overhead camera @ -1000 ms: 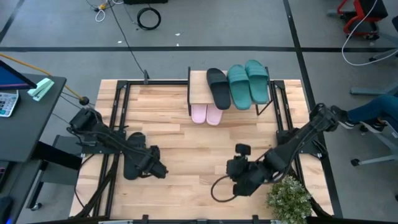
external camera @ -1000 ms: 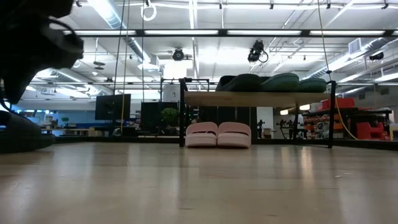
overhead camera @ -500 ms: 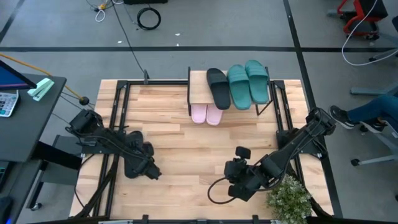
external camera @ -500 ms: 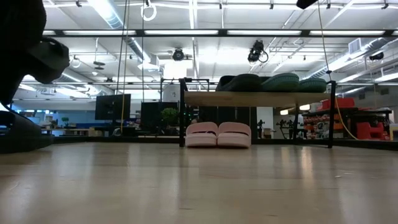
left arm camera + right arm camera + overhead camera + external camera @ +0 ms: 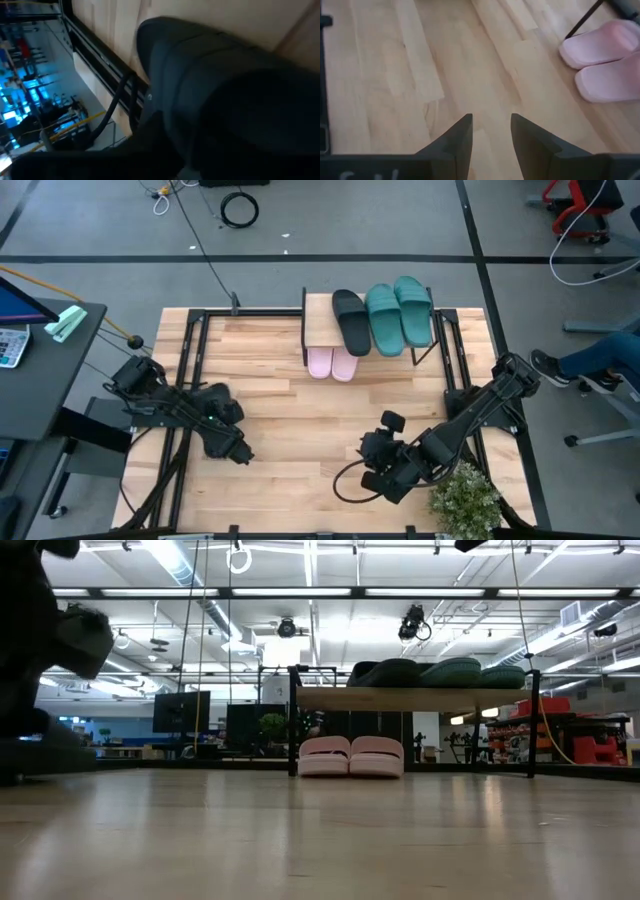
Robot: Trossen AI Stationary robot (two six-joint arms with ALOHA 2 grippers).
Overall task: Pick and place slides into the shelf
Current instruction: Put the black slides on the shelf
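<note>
Since a second ago the left gripper (image 5: 222, 430) has drawn back toward the table's left edge, closing on the sixth black rubber slide (image 5: 210, 85), which fills its wrist view; whether its fingers pinch the slide cannot be told. The small plank-topped shelf (image 5: 318, 330) carries one black slide (image 5: 351, 321) and two teal slides (image 5: 398, 314), with two pale pink slides (image 5: 331, 363) beneath. The right gripper (image 5: 490, 137) hovers near the front, fingers apart and empty.

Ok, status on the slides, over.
Right hand open, empty, over the table. Left hand at a black slide, grip unclear. Shelf carries a second black and two teal; pink pair beneath. No obstruction seen.
</note>
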